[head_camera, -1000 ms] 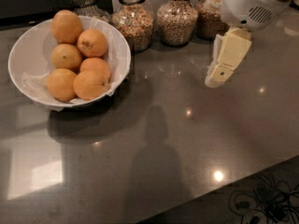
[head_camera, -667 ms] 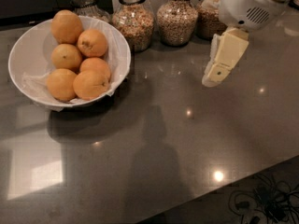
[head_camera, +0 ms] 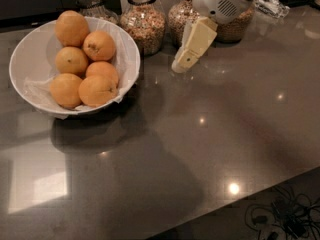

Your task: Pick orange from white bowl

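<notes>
The cream pincer gripper (head_camera: 181, 64), seemingly empty, fully open, hangs right of the wide paper-lined white bowl (head_camera: 27, 49), probably lining up on the largest dull-skinned orange (head_camera: 71, 28), heaped far-side for top access.

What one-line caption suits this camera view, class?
Gripper hovers over the counter by glass jars, apart from the white bowl of six oranges.
</notes>
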Tool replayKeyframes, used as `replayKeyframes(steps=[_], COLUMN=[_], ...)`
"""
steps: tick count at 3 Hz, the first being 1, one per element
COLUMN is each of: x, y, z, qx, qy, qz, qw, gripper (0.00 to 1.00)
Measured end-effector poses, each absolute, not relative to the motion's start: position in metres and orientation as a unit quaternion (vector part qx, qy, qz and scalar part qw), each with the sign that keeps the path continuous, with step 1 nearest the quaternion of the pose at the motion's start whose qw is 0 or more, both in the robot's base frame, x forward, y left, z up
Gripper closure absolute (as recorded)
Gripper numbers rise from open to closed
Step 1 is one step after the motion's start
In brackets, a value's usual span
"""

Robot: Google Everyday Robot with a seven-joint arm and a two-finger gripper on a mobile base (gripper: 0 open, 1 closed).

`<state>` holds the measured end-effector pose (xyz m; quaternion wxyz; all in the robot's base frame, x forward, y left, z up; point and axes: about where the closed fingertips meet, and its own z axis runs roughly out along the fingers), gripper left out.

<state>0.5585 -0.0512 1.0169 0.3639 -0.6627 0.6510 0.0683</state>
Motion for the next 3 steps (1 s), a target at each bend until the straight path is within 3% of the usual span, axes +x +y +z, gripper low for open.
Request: replayKeyframes(steps=[3], x=[0.620], y=[0.035], z=[1.042], qx=[-0.673], qy=[0.559], qz=[0.159], qw=[0.458], gripper=[0.00])
